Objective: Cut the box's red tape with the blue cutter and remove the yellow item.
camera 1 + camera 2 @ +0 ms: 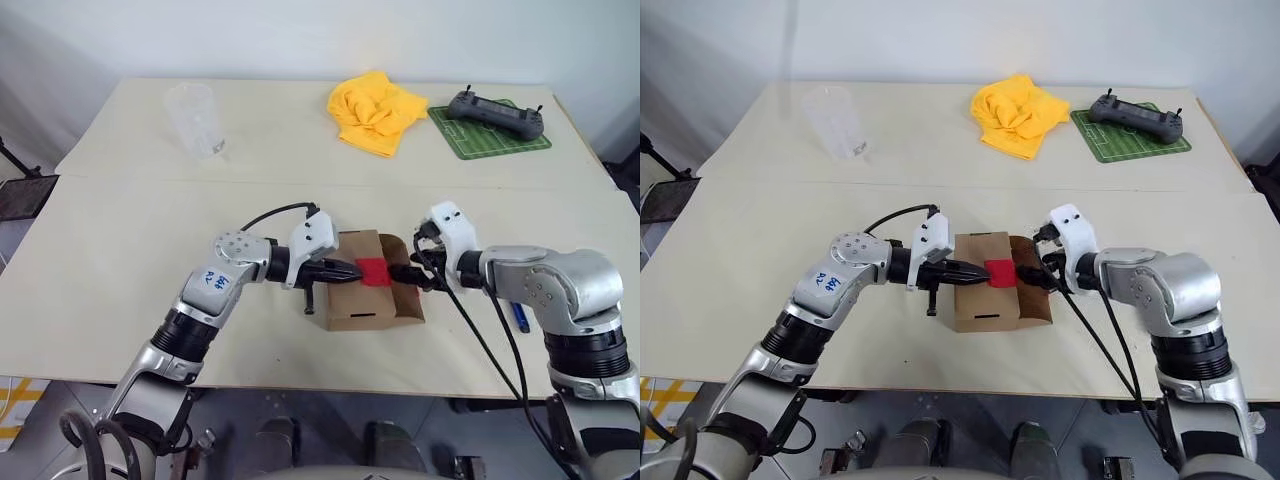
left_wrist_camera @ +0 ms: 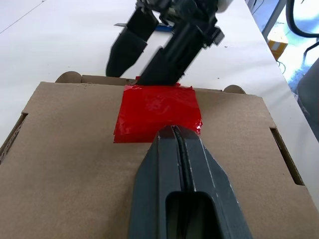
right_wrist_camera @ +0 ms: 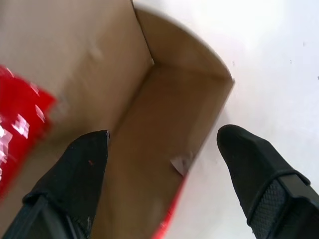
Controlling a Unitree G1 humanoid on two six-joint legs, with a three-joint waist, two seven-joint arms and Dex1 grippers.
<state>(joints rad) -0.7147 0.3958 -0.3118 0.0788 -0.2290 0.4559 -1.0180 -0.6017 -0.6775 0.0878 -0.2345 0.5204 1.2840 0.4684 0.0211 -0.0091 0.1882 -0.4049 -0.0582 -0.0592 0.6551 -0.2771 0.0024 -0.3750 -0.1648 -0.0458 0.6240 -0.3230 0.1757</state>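
The box (image 1: 365,285) sits near the front edge of the table (image 1: 120,250), between the two arms. The left gripper (image 1: 352,268) lies across its top with its fingers pressed shut, holding nothing, tips resting at the near edge of the red tape (image 2: 157,112). The tape is on the lid, at the side toward the right arm. The right gripper (image 1: 418,277) comes in from the other side with its fingers (image 3: 79,169) spread wide and empty, one over the lid by the tape, the other outside the flap (image 3: 184,94) that stands out on that side. The cutter (image 1: 521,318) lies on the table behind the right forearm, mostly hidden. At the far side are a yellow cloth (image 1: 376,112), a clear cup (image 1: 195,120) and a controller (image 1: 495,112) on a green mat (image 1: 490,138)
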